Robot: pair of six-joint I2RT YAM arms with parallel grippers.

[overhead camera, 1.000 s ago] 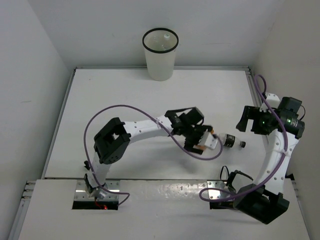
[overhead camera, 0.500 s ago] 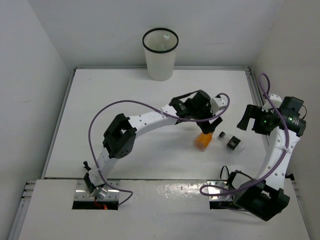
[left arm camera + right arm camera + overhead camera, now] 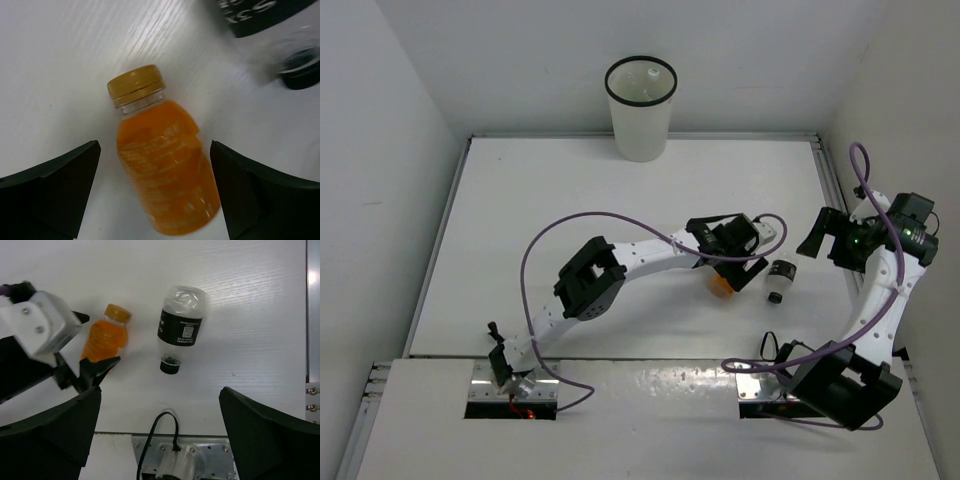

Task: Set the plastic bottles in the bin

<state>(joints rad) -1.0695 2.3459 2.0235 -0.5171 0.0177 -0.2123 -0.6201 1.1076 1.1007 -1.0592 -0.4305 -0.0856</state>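
Observation:
The orange bottle (image 3: 720,284) lies on its side on the white table, partly under my left gripper (image 3: 732,262). In the left wrist view the orange bottle (image 3: 162,170) lies between the open jaws of my left gripper (image 3: 154,150), apart from both fingers, its cap pointing away. The dark-labelled bottle (image 3: 778,279) lies just right of it, black cap toward the near edge; it also shows in the left wrist view (image 3: 255,15) and the right wrist view (image 3: 181,325). My right gripper (image 3: 825,236) is open and empty, high at the right; both bottles lie below it (image 3: 160,390). The bin (image 3: 640,115) stands at the far edge.
A small white cap (image 3: 647,75) shows inside the bin. The right arm's metal base plate and black cable (image 3: 172,440) sit at the near edge. A rail (image 3: 312,315) runs along the table's right edge. Walls close in left, right and behind.
The left gripper swung round and now sits over the orange bottle, jaws on either side. The dark-labelled bottle has turned, its cap now pointing toward the near edge. The right arm shifted slightly.

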